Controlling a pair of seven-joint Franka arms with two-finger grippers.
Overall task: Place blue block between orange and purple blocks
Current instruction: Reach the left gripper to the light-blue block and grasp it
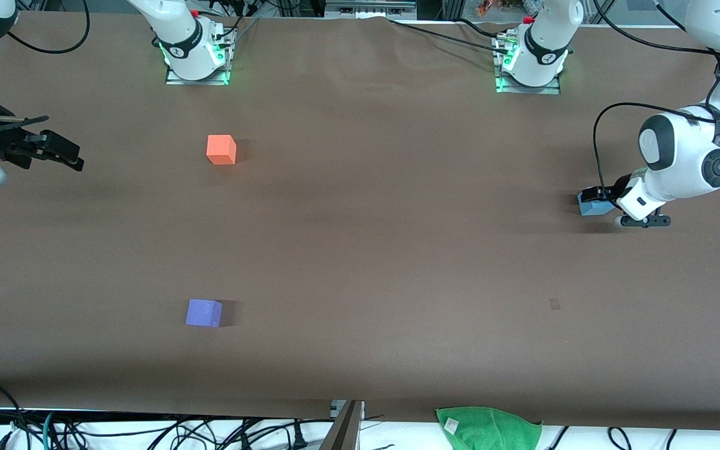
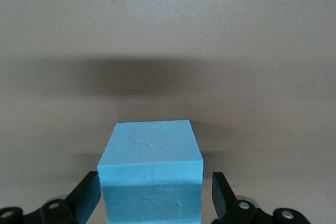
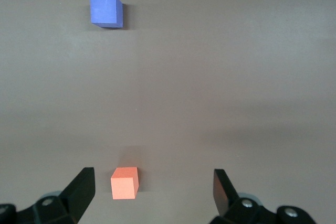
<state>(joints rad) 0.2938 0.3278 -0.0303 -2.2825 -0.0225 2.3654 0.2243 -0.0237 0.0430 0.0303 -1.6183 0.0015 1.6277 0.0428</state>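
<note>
The blue block (image 1: pixel 591 205) sits on the table at the left arm's end. My left gripper (image 1: pixel 604 199) is down around it. In the left wrist view the block (image 2: pixel 151 166) lies between the black fingers (image 2: pixel 86 195). One finger is against its side, and a narrow gap shows at the other, so the left gripper (image 2: pixel 155 195) is still open. The orange block (image 1: pixel 221 150) lies toward the right arm's end. The purple block (image 1: pixel 204 312) is nearer the front camera. My right gripper (image 1: pixel 75 161) hangs open and empty at the right arm's end, looking at the orange block (image 3: pixel 124 183) and the purple block (image 3: pixel 106 11).
A green cloth (image 1: pixel 488 428) lies over the table's front edge. Cables run along that edge and near the arm bases (image 1: pixel 196 59). A small dark mark (image 1: pixel 554 304) is on the brown table cover (image 1: pixel 385 250).
</note>
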